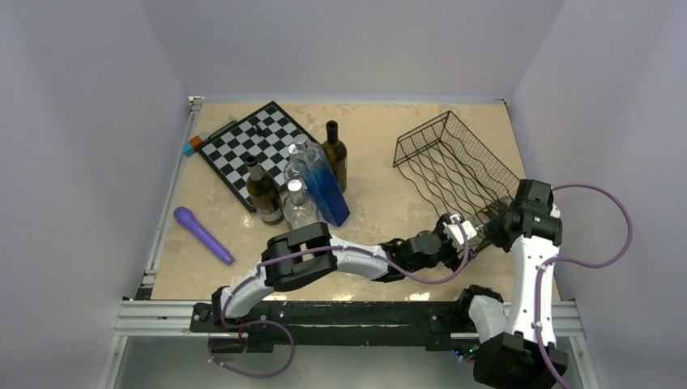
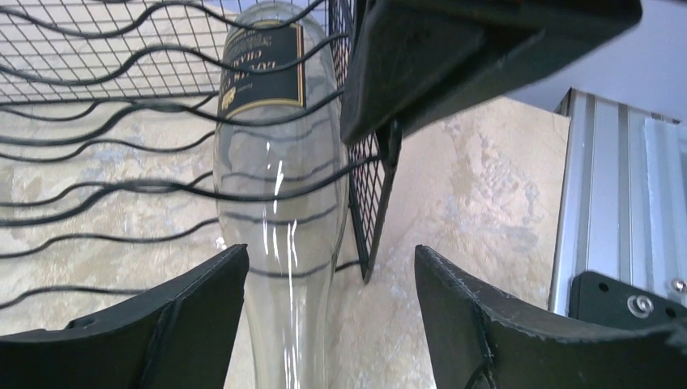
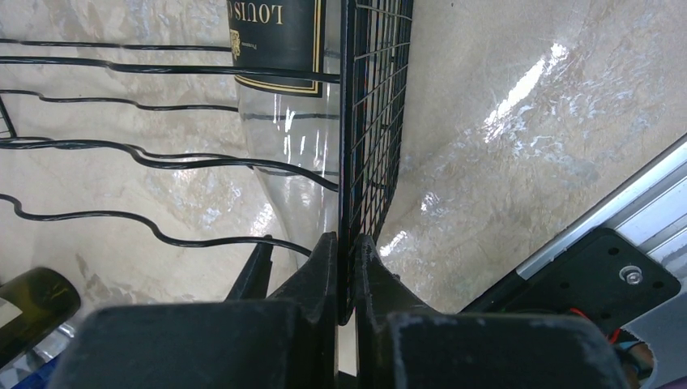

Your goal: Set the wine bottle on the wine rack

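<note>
White walls box in a beige marbled table (image 1: 381,154), and all the action is at three o'clock, where the wine rack (image 1: 458,162) lies. The wine bottle (image 2: 275,186), clear glass with a black label, is already in the rack's outermost wavy cradle, close against the mesh side panel, with its neck pointing out toward the arms. The left claw (image 2: 330,259) stands open around that neck, one finger just beside the glass and the other well apart, gripping nothing. The right claw (image 3: 347,243) is pinched closed on the rack's side mesh. That looks like a brace, so the light wire frame cannot skid under the bottle. The placement looks all but done.

Now for the room to move. Straight back toward six o'clock is open for the left claw, but wires cross over the bottle's shoulder and the right claw hangs close at its one o'clock. An aluminium rail (image 2: 599,203) bounds the table on that side. The chessboard (image 1: 251,150) and spare bottles (image 1: 304,182) at ten o'clock are well apart from it all.
</note>
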You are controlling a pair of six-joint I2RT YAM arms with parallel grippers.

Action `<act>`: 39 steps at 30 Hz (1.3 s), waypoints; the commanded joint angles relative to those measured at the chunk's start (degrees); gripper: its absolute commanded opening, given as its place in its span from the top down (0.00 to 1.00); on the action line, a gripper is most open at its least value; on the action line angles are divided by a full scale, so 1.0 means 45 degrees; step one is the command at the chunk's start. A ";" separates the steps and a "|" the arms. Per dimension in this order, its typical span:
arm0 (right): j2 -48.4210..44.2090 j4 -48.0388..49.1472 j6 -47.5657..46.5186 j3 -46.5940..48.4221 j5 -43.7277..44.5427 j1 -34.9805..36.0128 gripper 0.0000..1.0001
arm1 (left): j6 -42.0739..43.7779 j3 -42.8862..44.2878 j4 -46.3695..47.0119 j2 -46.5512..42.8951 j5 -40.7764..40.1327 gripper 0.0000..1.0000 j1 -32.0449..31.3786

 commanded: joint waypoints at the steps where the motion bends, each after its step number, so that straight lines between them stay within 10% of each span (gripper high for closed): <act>1: 0.0306 -0.1549 0.0061 -0.0313 -0.1386 0.0267 0.95 | -0.0298 -0.1067 0.1380 -0.1529 0.0158 0.20 -0.0019; 4: 0.0285 -0.1554 -0.0006 0.0203 -0.1224 0.0268 0.77 | -0.0341 -0.1880 0.1106 -0.2344 0.0042 0.02 -0.0019; 12: -0.0022 -0.2146 0.0191 0.1480 0.0987 0.0267 0.18 | 0.0271 -0.3397 -0.0797 -0.5192 0.0187 0.01 -0.0019; 24: -0.1608 -0.2169 -0.1075 0.3837 0.1821 0.0306 0.03 | 0.1114 -0.2994 -0.6351 -0.9214 -0.0623 0.01 0.0714; 32: -0.2147 0.1317 -0.3667 0.4212 -0.4667 0.0764 0.09 | -0.0122 -0.0963 -1.1324 -1.1171 -0.0058 0.01 0.2965; 39: -0.2262 0.4604 -0.4701 0.3198 -0.5932 0.4928 0.04 | 0.0881 0.0511 -1.3618 -1.2082 -0.1546 0.01 0.3779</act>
